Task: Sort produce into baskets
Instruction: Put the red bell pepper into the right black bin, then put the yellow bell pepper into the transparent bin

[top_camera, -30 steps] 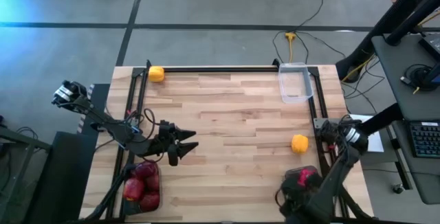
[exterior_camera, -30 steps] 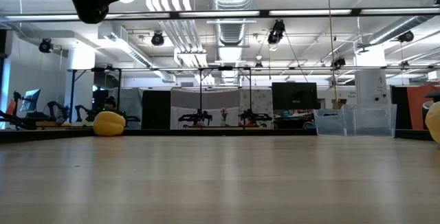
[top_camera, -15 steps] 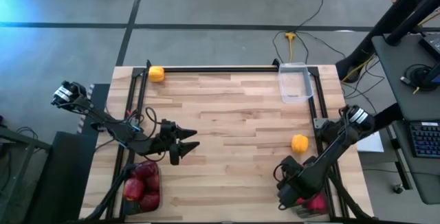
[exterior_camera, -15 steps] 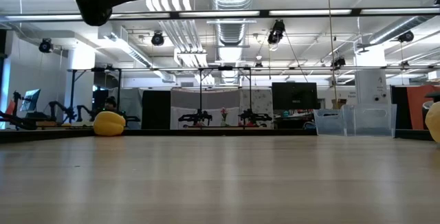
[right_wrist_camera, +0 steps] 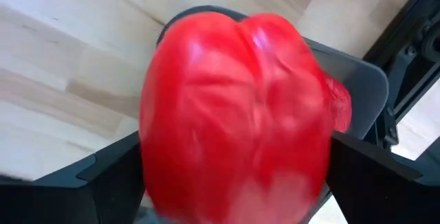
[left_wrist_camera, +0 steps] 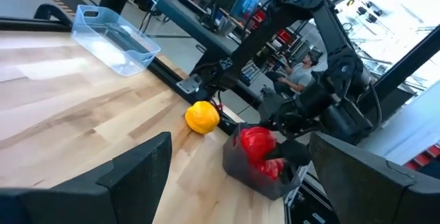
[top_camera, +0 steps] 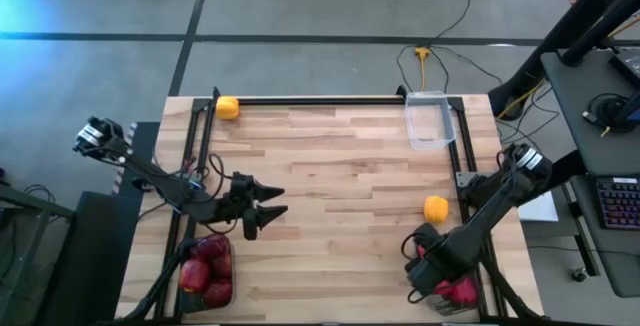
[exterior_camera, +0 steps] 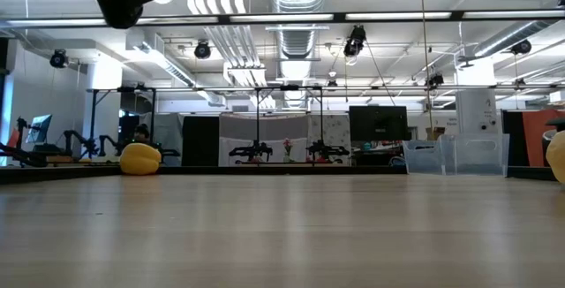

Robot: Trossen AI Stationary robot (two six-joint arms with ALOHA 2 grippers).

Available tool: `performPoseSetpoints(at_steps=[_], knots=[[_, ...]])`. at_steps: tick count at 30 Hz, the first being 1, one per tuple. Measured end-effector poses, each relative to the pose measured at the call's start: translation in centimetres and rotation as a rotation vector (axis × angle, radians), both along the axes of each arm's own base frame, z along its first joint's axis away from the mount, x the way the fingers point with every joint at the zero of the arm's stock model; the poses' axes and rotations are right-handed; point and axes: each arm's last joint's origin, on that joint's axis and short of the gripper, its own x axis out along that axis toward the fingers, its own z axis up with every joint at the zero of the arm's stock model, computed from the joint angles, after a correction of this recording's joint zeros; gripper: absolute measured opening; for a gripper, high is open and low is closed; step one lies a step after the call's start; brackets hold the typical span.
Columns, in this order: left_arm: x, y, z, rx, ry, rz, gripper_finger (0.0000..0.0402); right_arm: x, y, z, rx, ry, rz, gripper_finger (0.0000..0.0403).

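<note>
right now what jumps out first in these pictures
A bright red lumpy pepper fills the right wrist view, between the right pincer fingers, over the dark plastic bin at the table's near right corner. Yellow-orange round produce sits just beyond it. The left pincer hovers open beside the bin of dark red apples.

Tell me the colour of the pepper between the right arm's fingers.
Bright red pepper, best seen in the right wrist view, just above the dark basket.

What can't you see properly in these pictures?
- Right bin: the high view has the right arm over it, so its peppers can't be counted.
- Red pepper: fills the right wrist view; whether the jaws still touch it is unclear.
- Left bin: partly under the left arm.
</note>
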Motion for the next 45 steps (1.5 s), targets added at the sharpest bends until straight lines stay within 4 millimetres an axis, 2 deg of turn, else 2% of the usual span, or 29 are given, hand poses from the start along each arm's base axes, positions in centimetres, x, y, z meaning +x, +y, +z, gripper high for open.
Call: performPoseSetpoints(at_steps=[4, 12, 15, 18, 23, 30, 34, 37, 42, 45], knots=[[-0.5, 0.6, 0.2, 0.015, 0.022, 0.011, 0.0326, -0.2, -0.3, 0.8, 0.023, -0.018, -0.014, 0.0374], [-1.4, 2.0, 1.3, 0.042, 0.012, 0.047, 0.0326, -0.1, -0.3, 4.6, 0.118, -0.125, -0.019, 0.0374], [-1.6, 2.5, 1.7, 0.062, 0.001, 0.063, 0.0326, -0.2, -0.4, 5.5, 0.126, -0.154, -0.038, 0.0374], [-1.7, 2.9, 1.9, 0.084, -0.004, 0.080, 0.0326, -0.3, -0.7, 5.2, 0.054, -0.175, -0.086, 0.0374], [-1.9, 3.3, 2.2, 0.117, -0.005, 0.092, 0.0326, -0.7, -1.6, 3.6, -0.060, -0.085, -0.182, 0.0374], [-2.4, 3.6, 2.1, 0.147, 0.034, 0.089, 0.0326, -1.6, -2.2, 1.1, -0.076, 0.033, -0.204, 0.0374], [-2.7, 3.7, 2.1, 0.154, 0.049, 0.088, 0.0326, -1.6, -2.3, 1.1, -0.075, 0.034, -0.213, 0.0374], [-3.0, 3.9, 2.1, 0.164, 0.057, 0.087, 0.0326, -1.6, -2.4, 2.1, -0.056, 0.024, -0.218, 0.0374], [-3.6, 4.2, 2.4, 0.183, 0.062, 0.089, 0.0326, -2.0, -3.2, 5.0, -0.065, 0.022, -0.238, 0.0374], [-3.8, 4.3, 2.5, 0.194, 0.057, 0.090, 0.0326, -1.9, -4.0, 6.7, -0.088, -0.050, -0.252, 0.0374]])
